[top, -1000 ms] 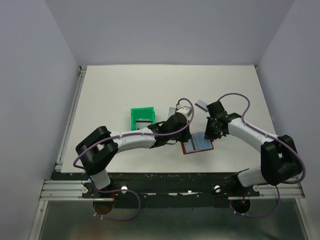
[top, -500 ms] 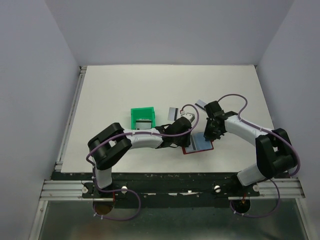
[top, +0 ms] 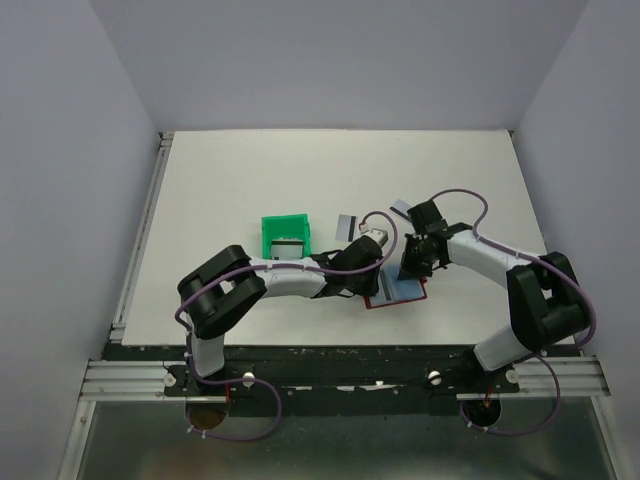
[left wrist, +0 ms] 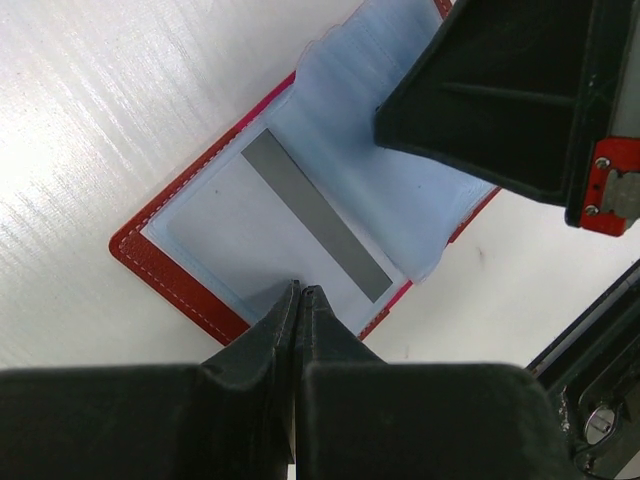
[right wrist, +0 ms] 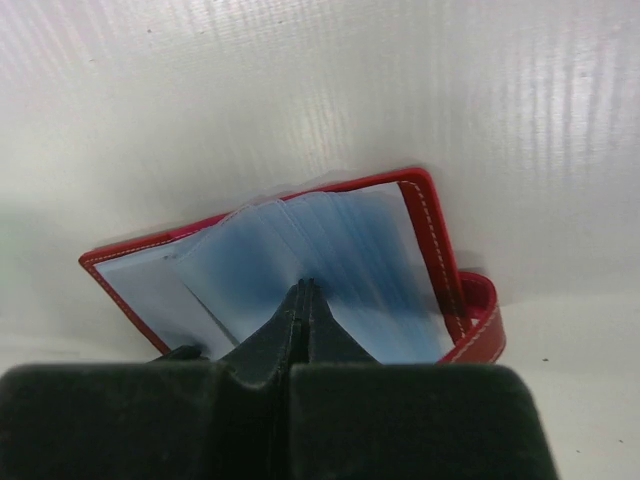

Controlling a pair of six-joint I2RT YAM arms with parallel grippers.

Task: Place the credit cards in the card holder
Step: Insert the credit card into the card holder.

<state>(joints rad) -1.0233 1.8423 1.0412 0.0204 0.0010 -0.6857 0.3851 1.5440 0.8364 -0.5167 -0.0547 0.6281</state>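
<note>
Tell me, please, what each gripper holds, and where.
Right gripper: the card holder, by the middle of its blue sleeves. Left gripper: shut at its near page edge; hold cannot be told.

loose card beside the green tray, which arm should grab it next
Left, probably. The loose card lies right by the left gripper, which is shut and seems to grip nothing. The right gripper is shut on the blue sleeves of the card holder, holding it open.

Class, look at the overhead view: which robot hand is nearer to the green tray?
Left. The left hand sits at the card holder's left edge, right of the green tray; the right hand is farther right, over the holder.
</note>
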